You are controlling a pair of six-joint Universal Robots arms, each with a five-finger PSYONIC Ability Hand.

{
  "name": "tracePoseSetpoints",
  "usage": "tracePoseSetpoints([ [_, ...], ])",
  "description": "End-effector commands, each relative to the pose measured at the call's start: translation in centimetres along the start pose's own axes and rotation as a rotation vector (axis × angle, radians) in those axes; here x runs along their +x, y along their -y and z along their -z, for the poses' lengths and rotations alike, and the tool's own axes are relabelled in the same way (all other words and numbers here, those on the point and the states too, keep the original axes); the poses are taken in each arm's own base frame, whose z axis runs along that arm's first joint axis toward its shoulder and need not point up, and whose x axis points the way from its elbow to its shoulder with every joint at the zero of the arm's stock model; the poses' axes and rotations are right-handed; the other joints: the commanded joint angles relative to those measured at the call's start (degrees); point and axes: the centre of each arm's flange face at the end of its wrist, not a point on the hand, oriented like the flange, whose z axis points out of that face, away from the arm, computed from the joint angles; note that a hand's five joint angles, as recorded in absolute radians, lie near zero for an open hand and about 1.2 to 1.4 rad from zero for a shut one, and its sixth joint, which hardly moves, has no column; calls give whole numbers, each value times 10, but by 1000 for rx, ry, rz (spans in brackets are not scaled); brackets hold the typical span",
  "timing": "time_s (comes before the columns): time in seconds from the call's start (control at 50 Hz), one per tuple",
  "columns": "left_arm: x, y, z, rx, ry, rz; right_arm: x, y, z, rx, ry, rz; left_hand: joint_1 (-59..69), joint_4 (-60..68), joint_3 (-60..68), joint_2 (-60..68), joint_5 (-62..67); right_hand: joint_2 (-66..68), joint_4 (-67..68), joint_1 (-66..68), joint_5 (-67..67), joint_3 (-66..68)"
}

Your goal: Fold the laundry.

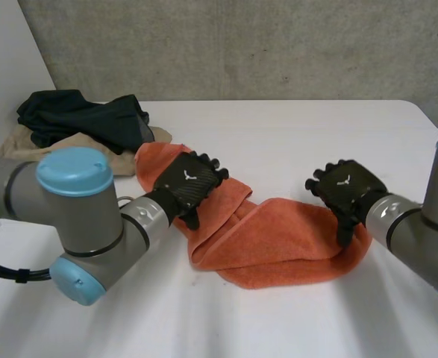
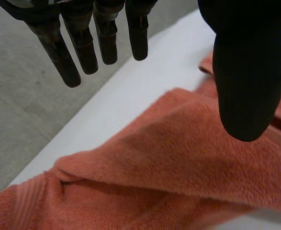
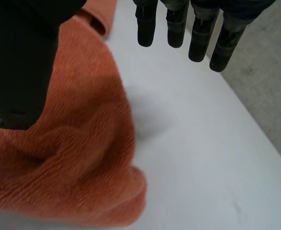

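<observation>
An orange towel [image 1: 278,242] lies rumpled across the middle of the white table [image 1: 293,134]. My left hand [image 1: 191,181] hovers over its left end, fingers [image 2: 85,48] straight and apart from the thumb [image 2: 248,72], holding nothing; the towel [image 2: 178,163] lies below the palm. My right hand [image 1: 348,188] is over the towel's right end, also open, with fingers [image 3: 197,33] above bare table and the thumb [image 3: 20,62] above the towel [image 3: 68,158].
A pile of other laundry sits at the table's back left: a dark green garment [image 1: 84,115] on top of a beige one [image 1: 92,145]. A grey concrete wall [image 1: 241,45] stands behind the table.
</observation>
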Motion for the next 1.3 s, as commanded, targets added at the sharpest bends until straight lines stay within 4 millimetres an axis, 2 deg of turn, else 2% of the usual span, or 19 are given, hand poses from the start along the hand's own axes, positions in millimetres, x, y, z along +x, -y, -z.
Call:
tracePoseSetpoints([
  [0.02,11,-18,-9,-47,-36,-38,-14,-27,-16,-74,19,-19,32,32,33,32,28,-17,-21,1,-17,-9],
  [0.12,12,-20,-16,-45,-43,-48,-15,-32,-24,-67,4,-15,27,27,28,27,23,103,98,120,102,110],
  [0.18,12,-20,-19,-48,-48,-64,-15,-32,-26,-58,-4,-12,27,27,28,27,23,274,269,291,274,282],
  [0.2,13,-22,-21,-56,-53,-76,-14,-33,-26,-57,-6,-13,27,27,28,27,23,428,423,445,427,436],
  [0.26,13,-27,-27,-71,-62,-113,-13,-31,-26,-51,-10,-12,27,27,28,27,23,649,644,666,649,657],
  [0.4,18,-35,-35,-99,-86,-161,-8,-34,-26,-58,-23,-19,49,49,50,49,45,669,664,687,669,677],
  [0.48,19,-37,-37,-99,-86,-162,-7,-34,-26,-57,-25,-18,158,158,159,158,154,669,664,687,669,677],
  [0.56,19,-38,-39,-101,-83,-164,-5,-33,-26,-53,-30,-19,370,370,370,369,365,669,664,687,669,677],
  [0.62,16,-36,-41,-94,-63,-168,-3,-30,-27,-41,-38,-16,600,600,601,600,596,669,664,687,669,677],
  [0.64,15,-35,-41,-93,-55,-171,-2,-29,-28,-39,-40,-15,609,609,610,608,605,669,664,687,669,677],
  [0.72,-3,-19,-48,-55,57,-188,8,-18,-33,20,-90,-2,609,609,610,609,605,669,664,687,669,677],
  [0.88,-60,66,-54,239,432,-139,60,35,-49,285,-330,-124,609,609,610,609,605,669,664,687,669,677],
  [0.96,-88,116,-33,445,573,-6,84,64,-46,467,-414,-220,609,609,610,609,605,669,664,687,669,677],
  [1.04,-96,132,-11,491,618,103,104,86,-32,621,-461,-293,609,609,610,609,605,669,664,687,669,677],
  [1.1,-90,123,-3,462,605,149,104,90,-25,656,-451,-320,609,609,610,609,605,669,664,687,669,677],
  [1.18,-66,84,6,327,544,206,88,73,-25,578,-398,-328,609,609,610,609,605,669,664,687,669,677],
  [1.2,-55,66,11,262,517,230,82,67,-24,546,-375,-327,609,609,610,609,605,669,664,687,669,677],
  [1.28,-18,29,27,119,430,288,59,30,-22,352,-272,-277,609,609,610,609,605,669,664,687,669,677],
  [1.3,-11,23,30,92,412,299,52,9,-20,253,-226,-239,609,609,610,609,605,669,664,687,669,677],
])
